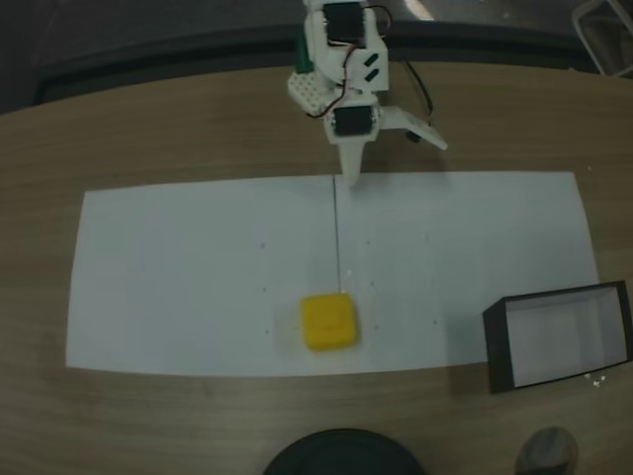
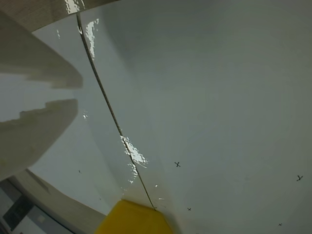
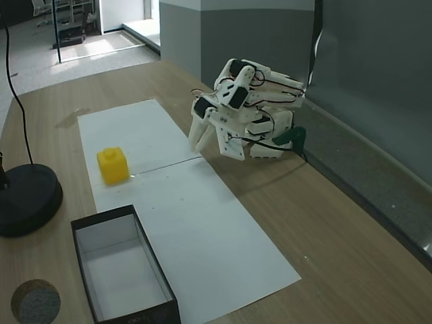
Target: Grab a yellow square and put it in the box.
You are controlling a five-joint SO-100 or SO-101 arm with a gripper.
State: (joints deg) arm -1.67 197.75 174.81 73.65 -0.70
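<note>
We find the white plastic two-finger end effector (image 1: 353,176) folded low near the arm's base, its tip resting at the far edge of the white paper sheet (image 1: 178,267) that covers the wooden worktop (image 1: 148,119). In the wrist view its fingers (image 2: 44,117) stand slightly apart with nothing between them; we judge it released and empty.

The small bright yellow square block (image 1: 329,321) sits on the paper, well apart from the end effector. In a fixed view it lies almost straight out from the tip, along the thin seam line (image 1: 337,228) that runs across the sheet, with the seam ending just at its upper corner. The wrist view agrees: the block (image 2: 131,218) shows at the bottom edge, ahead of the fingers.

The low black-walled open box with a white floor (image 1: 495,346) stands beyond the block and off to the right in that fixed view, partly on the paper's corner. We judge the coming move to be a straight reach forward along the seam.
</note>
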